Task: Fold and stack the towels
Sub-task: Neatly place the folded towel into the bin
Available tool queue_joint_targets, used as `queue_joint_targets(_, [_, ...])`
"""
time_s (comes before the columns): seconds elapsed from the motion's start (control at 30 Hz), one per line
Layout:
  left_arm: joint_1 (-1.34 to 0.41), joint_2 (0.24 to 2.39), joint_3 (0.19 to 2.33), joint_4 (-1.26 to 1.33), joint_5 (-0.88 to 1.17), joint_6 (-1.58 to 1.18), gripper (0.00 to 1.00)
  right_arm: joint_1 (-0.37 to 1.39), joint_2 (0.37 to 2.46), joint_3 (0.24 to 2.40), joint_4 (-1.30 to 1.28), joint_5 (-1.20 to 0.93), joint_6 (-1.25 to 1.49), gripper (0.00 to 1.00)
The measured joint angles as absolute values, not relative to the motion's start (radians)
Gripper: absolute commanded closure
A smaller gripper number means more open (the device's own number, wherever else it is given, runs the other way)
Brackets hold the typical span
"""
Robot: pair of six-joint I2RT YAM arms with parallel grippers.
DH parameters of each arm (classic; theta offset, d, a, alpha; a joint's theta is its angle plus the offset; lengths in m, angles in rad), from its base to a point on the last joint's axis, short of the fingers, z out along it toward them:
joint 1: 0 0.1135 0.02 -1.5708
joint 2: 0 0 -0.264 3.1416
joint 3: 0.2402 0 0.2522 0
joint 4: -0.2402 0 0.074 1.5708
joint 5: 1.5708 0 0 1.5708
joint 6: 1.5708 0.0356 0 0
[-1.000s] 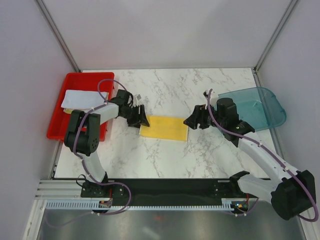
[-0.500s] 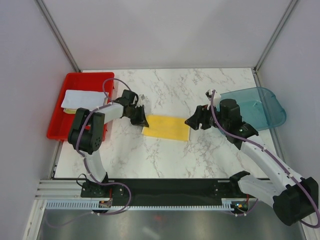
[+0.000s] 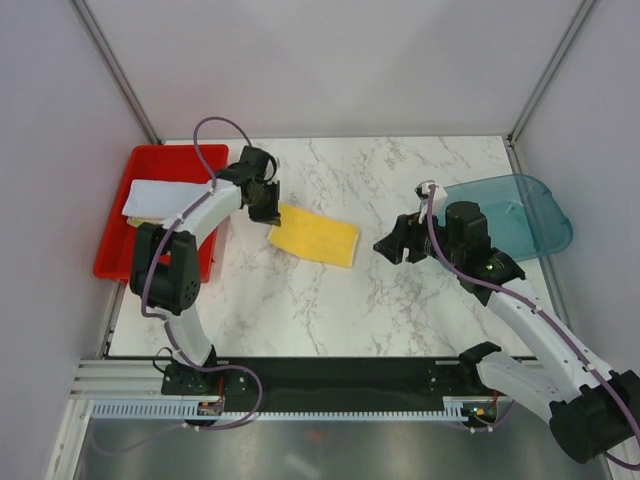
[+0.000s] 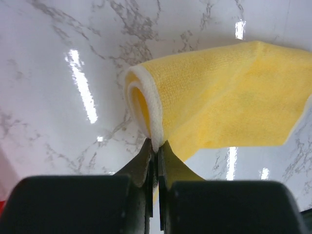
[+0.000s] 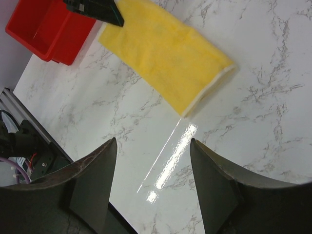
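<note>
1. Since a second ago, the left gripper (image 3: 267, 208) has closed and swung toward the far left of the table, taking one end of the yellow towel (image 3: 315, 235) with it. The towel, which lay square between the two grippers, now runs on a slant.
2. In the left wrist view, the left gripper's jaws are pressed together on the towel's white-edged rim. The pinched end curls up in a loop just above the fingertips (image 4: 146, 156).
3. From that pinch the rest of the cloth trails away toward the table's middle. Its far end lies flat on the surface.
4. The right gripper (image 3: 388, 246) has barely moved and stands apart from the towel's free end. Its jaws are spread wide and hold nothing; in the right wrist view, bare marble shows between the two fingers (image 5: 92, 180).
5. A white-grey towel (image 3: 160, 195) lies folded in the red tray (image 3: 112, 255) at the left edge of the table, just beside the left arm. A sliver of pale yellow cloth shows under its near edge.
6. A translucent teal bin (image 3: 525, 228) sits at the right edge, behind the right arm — its contents cannot be made out.
7. The table (image 3: 400, 175) has a glossy white marble pattern with grey veins and bright glints of light. Plain pale walls enclose it on three sides — with metal posts at the two far corners.
</note>
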State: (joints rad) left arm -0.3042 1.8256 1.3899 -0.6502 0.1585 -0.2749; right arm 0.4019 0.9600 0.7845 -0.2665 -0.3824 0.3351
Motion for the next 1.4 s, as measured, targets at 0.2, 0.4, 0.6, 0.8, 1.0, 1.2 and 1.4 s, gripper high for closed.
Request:
queue_joint_targets(0.2, [-0.274,1.812,1.526,-0.776,-0.01,-0.204,0.98,0.402,0.955,0.804,-0.289,-0.383,0.313,0.3])
queue_joint_targets(0.4, [-0.194,1.813,1.648,-0.853,-0.165,-0.121,0.98,0.402,0.955,0.816,-0.294,-0.383,0.298,0.29])
queue_joint_targets(0.6, [-0.115,1.843,1.76,-0.859,-0.286,-0.041,0.98,0.402,0.978,0.813,-0.269,-0.417,0.312,0.29])
queue_joint_targets(0.8, [-0.042,1.934,1.829,-0.842,-0.364,0.039,0.98,0.402,0.986,0.792,-0.212,-0.475,0.329,0.29])
queue_joint_targets(1.0, [0.043,1.965,1.839,-0.843,-0.39,0.115,0.98,0.406,0.976,0.785,-0.174,-0.499,0.339,0.29])
queue_joint_targets(1.2, [0.17,1.971,1.843,-0.84,-0.355,0.132,0.98,0.465,0.942,0.785,-0.176,-0.498,0.334,0.28])
queue_joint_targets(1.4, [0.218,2.027,1.901,-0.826,-0.348,0.142,0.98,0.496,0.926,0.786,-0.208,-0.471,0.312,0.28])
